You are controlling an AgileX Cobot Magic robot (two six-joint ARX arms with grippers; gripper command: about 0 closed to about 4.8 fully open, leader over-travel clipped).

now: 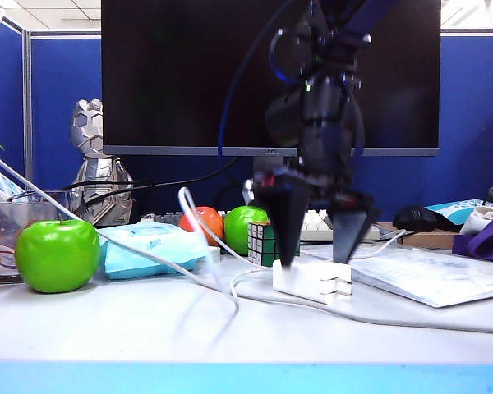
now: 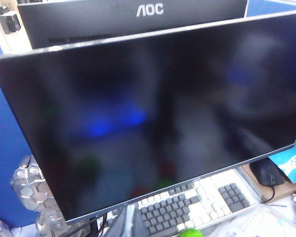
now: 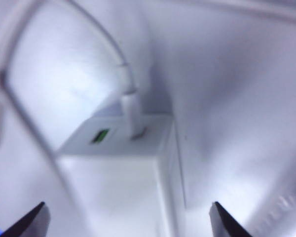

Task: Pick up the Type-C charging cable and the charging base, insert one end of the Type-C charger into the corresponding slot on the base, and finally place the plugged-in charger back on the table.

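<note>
Exterior view, right gripper (image 1: 319,246) jaws open astride charging base (image 1: 311,279), left gripper closed, unseen.

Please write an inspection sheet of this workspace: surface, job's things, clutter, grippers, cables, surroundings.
Surface: white table, light-blue front edge.
Job's things: charging base lies on the table; Type-C charging cable is plugged into it.
Clutter: green apple, Rubik's cube, blue packet, second apple, orange fruit.
Grippers: right gripper over the base, jaws open on either side, not gripping; left gripper not visible.
Cables: long white cord crosses the table.
Surroundings: dark monitor, keyboard, silver figurine, blue partition.
</note>
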